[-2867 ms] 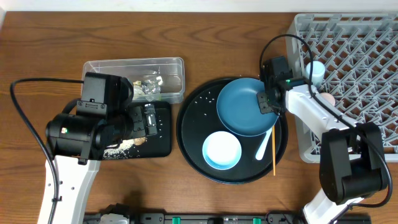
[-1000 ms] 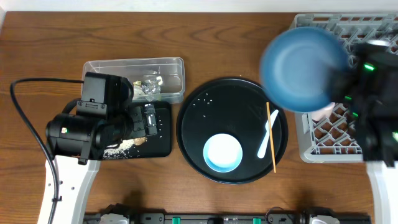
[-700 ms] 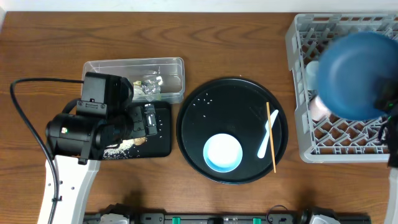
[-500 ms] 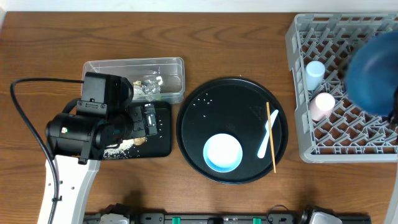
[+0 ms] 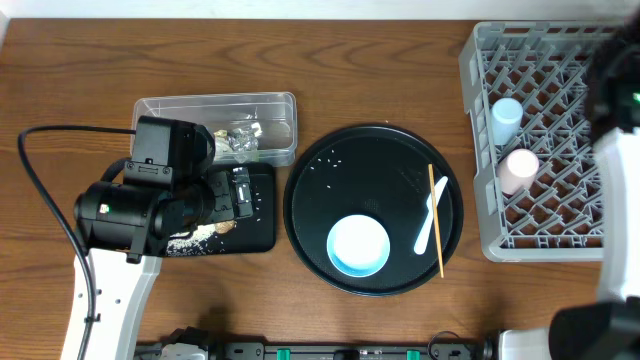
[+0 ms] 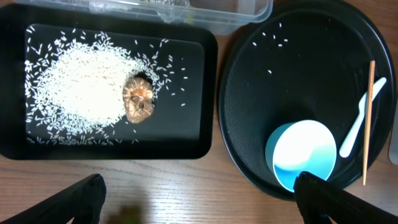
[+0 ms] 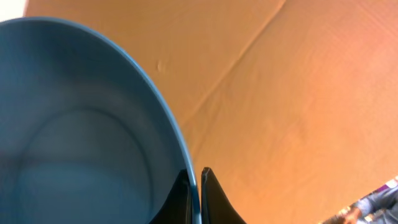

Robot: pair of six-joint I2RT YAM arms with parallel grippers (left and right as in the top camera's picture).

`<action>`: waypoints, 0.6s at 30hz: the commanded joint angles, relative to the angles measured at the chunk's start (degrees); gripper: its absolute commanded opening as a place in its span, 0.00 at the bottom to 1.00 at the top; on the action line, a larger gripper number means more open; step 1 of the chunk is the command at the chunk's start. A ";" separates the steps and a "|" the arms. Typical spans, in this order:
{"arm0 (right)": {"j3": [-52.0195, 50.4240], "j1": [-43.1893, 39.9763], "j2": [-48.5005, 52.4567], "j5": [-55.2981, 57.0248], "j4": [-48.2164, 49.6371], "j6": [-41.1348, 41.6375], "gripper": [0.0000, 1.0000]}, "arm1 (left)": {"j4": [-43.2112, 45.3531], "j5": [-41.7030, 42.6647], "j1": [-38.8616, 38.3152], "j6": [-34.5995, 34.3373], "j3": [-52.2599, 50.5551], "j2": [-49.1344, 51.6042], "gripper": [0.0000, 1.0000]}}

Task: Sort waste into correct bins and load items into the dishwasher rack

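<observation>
My right gripper [image 7: 195, 182] is shut on the rim of the dark blue plate [image 7: 74, 137], held up on edge; the plate does not show in the overhead view, where only the right arm [image 5: 612, 85] shows over the grey rack [image 5: 560, 60]. A light blue cup [image 5: 506, 118] and a pinkish cup [image 5: 519, 168] stand in the rack. The light blue bowl [image 5: 358, 243], spoon [image 5: 430, 225] and chopstick [image 5: 437, 220] lie on the round black tray [image 5: 310, 200]. My left gripper [image 6: 202, 205] is open and empty above the table.
The black rectangular tray [image 6: 199, 93] holds rice [image 6: 74, 87] and a brown lump [image 6: 138, 99]. The clear tub [image 5: 180, 108] behind it holds crumpled wrappers [image 5: 238, 140]. A few rice grains [image 5: 330, 160] lie on the round tray.
My right gripper lifted the dark blue plate off the round tray and carried it right, over the rack and out of the overhead view. The left arm has not moved.
</observation>
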 commanded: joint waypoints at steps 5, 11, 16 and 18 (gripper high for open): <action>1.18 5.86 8.55 5.81 13.75 -31.28 0.01 | -0.15 -0.72 -0.11 0.13 0.15 0.02 0.98; 1.18 6.40 15.65 6.14 13.73 -34.73 0.01 | -0.15 -0.72 -0.11 0.13 0.15 0.02 0.98; 0.81 4.09 16.79 6.56 12.96 -35.17 0.01 | -0.15 -0.72 -0.11 0.13 0.15 0.02 0.98; 0.42 2.97 16.79 7.02 12.15 -35.17 0.01 | -0.15 -0.72 -0.11 0.13 0.15 0.02 0.98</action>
